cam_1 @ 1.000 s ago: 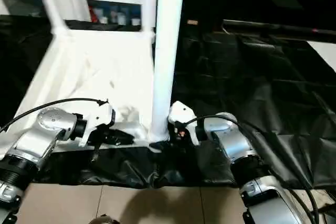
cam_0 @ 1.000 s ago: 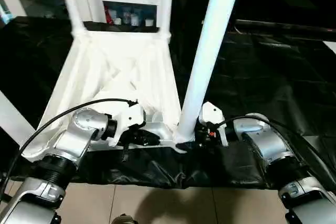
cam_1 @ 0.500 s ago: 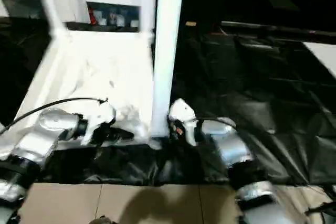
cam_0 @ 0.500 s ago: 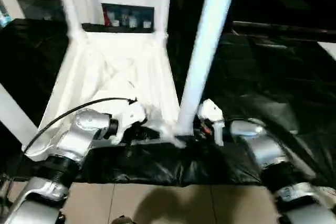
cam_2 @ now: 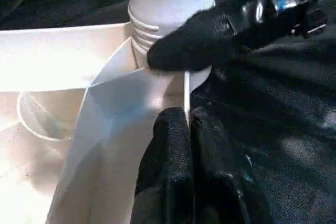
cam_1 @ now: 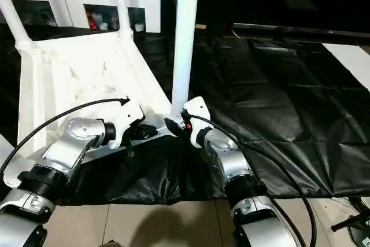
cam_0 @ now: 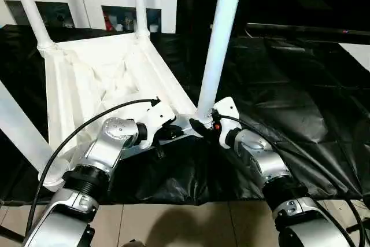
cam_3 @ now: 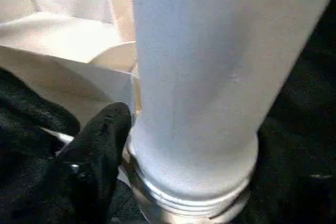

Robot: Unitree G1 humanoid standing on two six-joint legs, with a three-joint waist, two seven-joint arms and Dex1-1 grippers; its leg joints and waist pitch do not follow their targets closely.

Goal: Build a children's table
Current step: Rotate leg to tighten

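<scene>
Tabletop (cam_0: 110, 70) lies upside down on black sheeting, legs upward. Left tool (cam_2: 186, 124) pinches its near rim beside the corner socket. Right tool (cam_0: 209, 126) clamps the near leg (cam_0: 219, 39) at its base. If the tabletop shifts, the leg could tilt and jam.

No text, label, brand, number or sign can be read anywhere in these views. The small items behind the glass doors of the white cabinet (cam_0: 124, 18) are too small and blurred to make out any lettering.
</scene>
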